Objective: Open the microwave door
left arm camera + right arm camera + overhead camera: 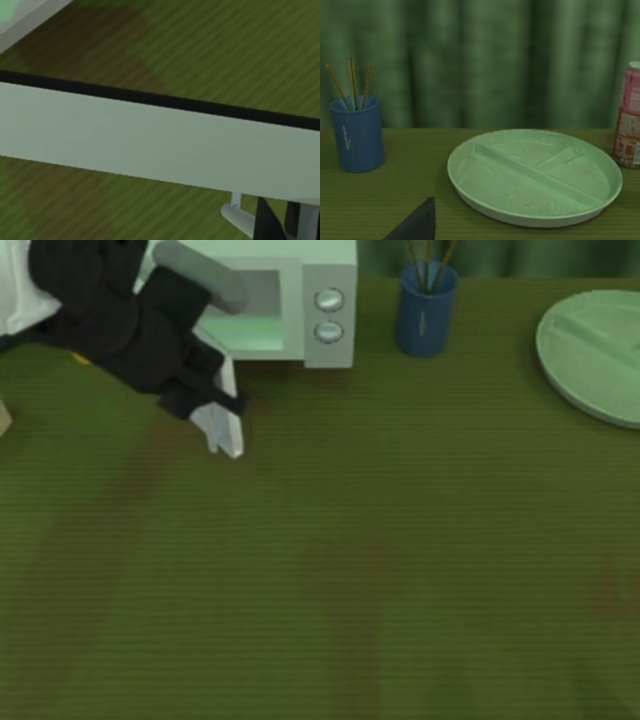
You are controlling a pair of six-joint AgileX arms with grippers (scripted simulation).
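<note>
Microwave [300, 300] sits at 11 o'clock on the table [400, 570], cavity exposed. The microwave door [228, 425] is swung well out toward us, edge-on from above. Our left gripper [205, 400] is at the door's outer edge by the handle [240, 217]; we can't tell whether the fingers are clamped. Right arm is parked out of the top view. We judge the pull nearly done; next, a little more swing, then release. Blue cup [425, 310] at 1.
</note>
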